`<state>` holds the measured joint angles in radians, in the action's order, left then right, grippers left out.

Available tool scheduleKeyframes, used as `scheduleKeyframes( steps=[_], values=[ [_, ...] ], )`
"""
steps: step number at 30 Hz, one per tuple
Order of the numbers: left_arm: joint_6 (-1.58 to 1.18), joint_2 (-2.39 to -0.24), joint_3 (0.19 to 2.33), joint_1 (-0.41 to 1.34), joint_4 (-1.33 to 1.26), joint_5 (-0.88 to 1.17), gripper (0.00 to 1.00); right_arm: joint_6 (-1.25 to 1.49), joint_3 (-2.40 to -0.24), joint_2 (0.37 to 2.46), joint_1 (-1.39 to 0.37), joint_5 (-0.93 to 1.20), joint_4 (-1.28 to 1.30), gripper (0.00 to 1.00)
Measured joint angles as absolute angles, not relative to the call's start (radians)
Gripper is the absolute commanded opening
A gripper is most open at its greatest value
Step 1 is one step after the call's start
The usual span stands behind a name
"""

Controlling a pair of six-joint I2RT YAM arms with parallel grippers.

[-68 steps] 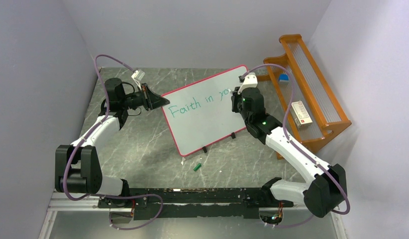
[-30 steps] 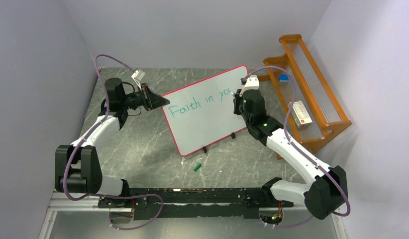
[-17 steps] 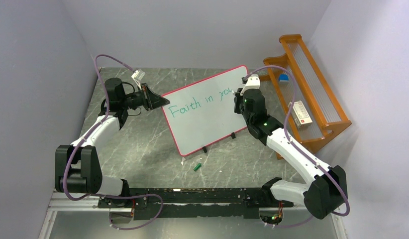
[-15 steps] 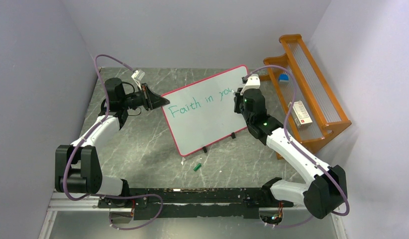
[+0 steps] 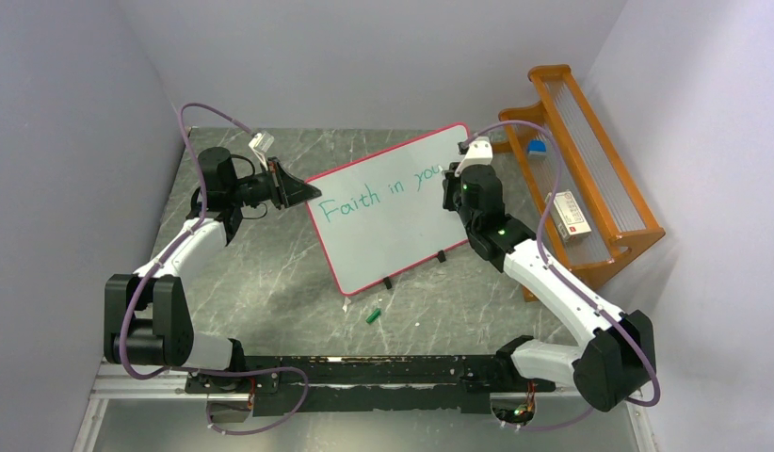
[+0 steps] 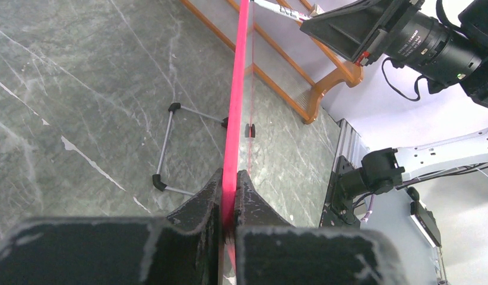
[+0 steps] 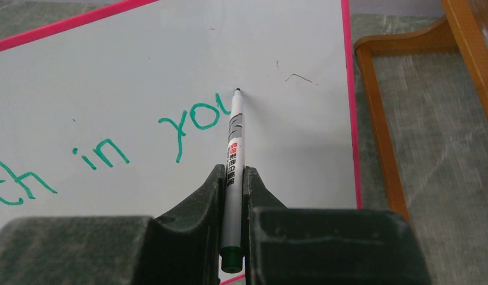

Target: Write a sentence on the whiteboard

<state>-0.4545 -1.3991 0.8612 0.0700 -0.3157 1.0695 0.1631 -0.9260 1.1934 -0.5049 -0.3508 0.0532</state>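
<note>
The whiteboard [image 5: 388, 226] stands tilted on its small black feet in the middle of the table [image 5: 270, 273], between your two arms. The orange rack [image 5: 590, 160] sits just beyond its right end. Your left gripper [image 6: 230, 199] is clamped tight on the pink frame at the board's left edge. Your right gripper [image 7: 233, 178] is closed on a marker [image 7: 235, 139], holding it near its back end. The marker's tip touches the white surface just right of the last letter. The green writing [image 5: 381, 191] reads "Faith in you" in one line across the upper part of the board. A small green piece [image 5: 373, 314] lies on the table in front of the board, apart from it.
</note>
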Motion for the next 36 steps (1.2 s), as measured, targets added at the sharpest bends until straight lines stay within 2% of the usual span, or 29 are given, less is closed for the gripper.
scheduleKeyframes(
  steps=[36],
  values=[
    [-0.455, -1.399, 0.861, 0.07, -0.313, 1.069, 0.05, 0.18, -0.895, 1.177, -0.498, -0.352, 0.073, 0.0]
  ],
)
